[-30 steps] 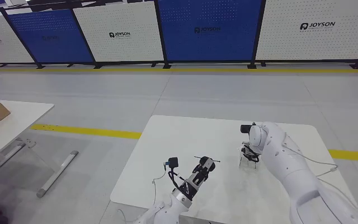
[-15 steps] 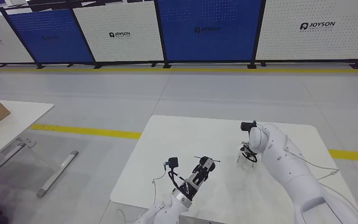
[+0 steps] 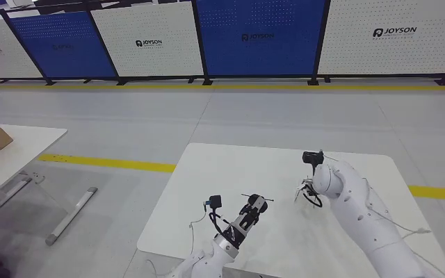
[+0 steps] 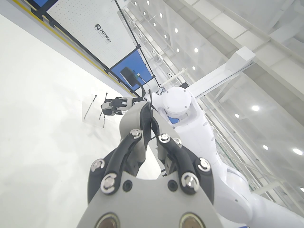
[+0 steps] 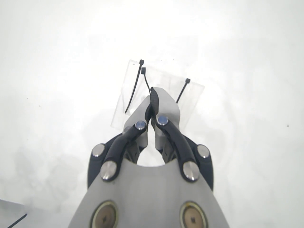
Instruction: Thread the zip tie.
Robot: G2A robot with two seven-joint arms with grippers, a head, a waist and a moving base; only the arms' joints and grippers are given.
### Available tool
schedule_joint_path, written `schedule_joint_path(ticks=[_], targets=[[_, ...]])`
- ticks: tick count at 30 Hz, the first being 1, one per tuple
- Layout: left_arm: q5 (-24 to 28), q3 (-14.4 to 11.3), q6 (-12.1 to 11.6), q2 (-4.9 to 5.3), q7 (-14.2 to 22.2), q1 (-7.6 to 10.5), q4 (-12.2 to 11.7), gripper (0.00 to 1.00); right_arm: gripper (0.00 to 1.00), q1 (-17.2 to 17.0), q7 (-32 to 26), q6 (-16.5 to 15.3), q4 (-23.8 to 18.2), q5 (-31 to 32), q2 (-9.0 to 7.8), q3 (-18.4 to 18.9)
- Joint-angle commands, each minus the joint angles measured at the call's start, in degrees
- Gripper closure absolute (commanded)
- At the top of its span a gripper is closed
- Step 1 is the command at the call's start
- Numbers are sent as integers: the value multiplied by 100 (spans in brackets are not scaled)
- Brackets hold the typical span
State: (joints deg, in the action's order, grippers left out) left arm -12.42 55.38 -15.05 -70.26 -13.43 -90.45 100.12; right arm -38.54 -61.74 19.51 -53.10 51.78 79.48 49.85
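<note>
- Top view: the left gripper [image 3: 254, 203] is held above the near part of the white rectangular table [image 3: 229, 174], fingers clamped on a thin black plastic zip tie [image 3: 267, 200] that sticks out to both sides of them as a straight strip. No loop is formed, so I judge the threading itself not yet begun. The right gripper [image 3: 304, 194] sits low over the table's far right part, well apart from the left one.
- Left wrist view: the left fingers are pressed together, with a sliver of black strap seemingly caught between the pads (only a hairline shows there). Which end carries the head is hard to make out. Farther off, the right gripper hangs over a clear flat plastic plate [image 4: 88, 116].
- Right wrist view: the right fingers are pinched on a second black zip tie [image 5: 145, 78], its square head sticking out past the fingertips in the air and its tail hidden between the pads. Two spare black zip ties [image 5: 134, 86] rest on the plate, one on either side.
- Left to do, in my judgement: bring a tail to a head and feed it through. A dark strip at the frame corner is cut off.
</note>
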Motion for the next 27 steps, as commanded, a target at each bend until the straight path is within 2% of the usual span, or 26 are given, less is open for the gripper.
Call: schedule_joint_path(ticks=[1,5,9,11,24,27], targets=[[0,0,0,0,0,0,0,100,100,-296,21,-2,-516,175,-125,300],[0,0,0,0,0,0,0,100,100,-999,117,-2,-1573,450,-325,978],[0,0,0,0,0,0,0,100,100,-1591,432,-2,-2413,471,-422,1414],[0,0,0,0,0,0,0,100,100,-1788,499,-92,-2670,449,-452,1518],[0,0,0,0,0,0,0,100,100,-1838,491,-136,-2730,413,-461,1555],[0,0,0,0,0,0,0,100,100,-2005,870,-347,-2840,203,-467,1663]])
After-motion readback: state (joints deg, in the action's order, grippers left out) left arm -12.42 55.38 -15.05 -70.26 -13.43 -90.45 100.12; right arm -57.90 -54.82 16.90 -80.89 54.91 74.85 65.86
